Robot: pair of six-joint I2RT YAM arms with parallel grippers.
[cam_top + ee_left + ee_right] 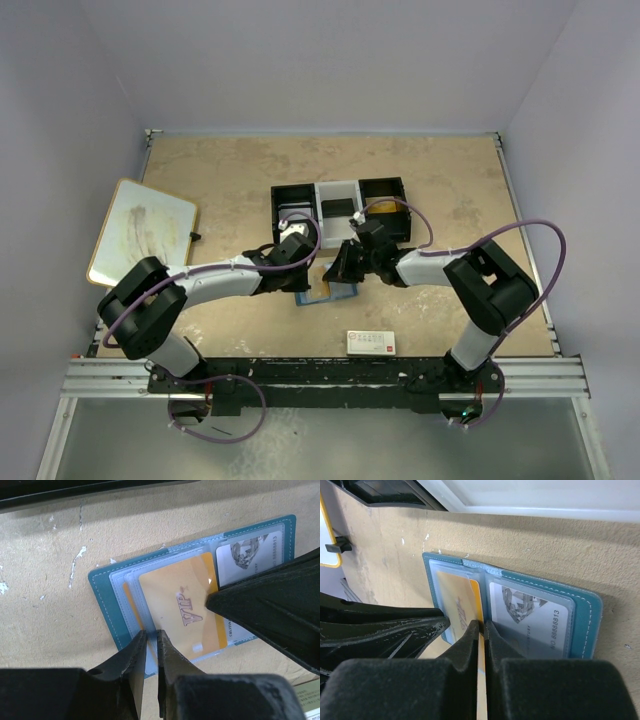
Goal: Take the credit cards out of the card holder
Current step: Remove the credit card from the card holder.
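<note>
**Right tool** (481,627) — jaws together on the gold card (462,605), whose thin edge shows between the pads in the right wrist view. **Left tool** (152,635) — jaws drawn to a thin slit over the near rim of the card holder (102,595), with the clear sleeve between them. This reads as a pinch that anchors the holder.

The holder lies open and flat on the bench (40,630), between the two tools. The gold card sits in the half nearer the left tool and appears part-way out, its free edge reaching the fold. The grey-white card (530,612) is seated in the other half, untouched.

Step in hand, as judged: drawing the gold card clear. Done well, the pull runs along the pocket's opening and low to the bench, so the card slides rather than bends or lifts the holder. The left tool should hold firm against that pull. If the holder creeps, the card is likely binding in its sleeve.

The right tool meets the card at its free edge by the fold. The left tool sits at the holder's near rim, just beside the card's lower corner.
</note>
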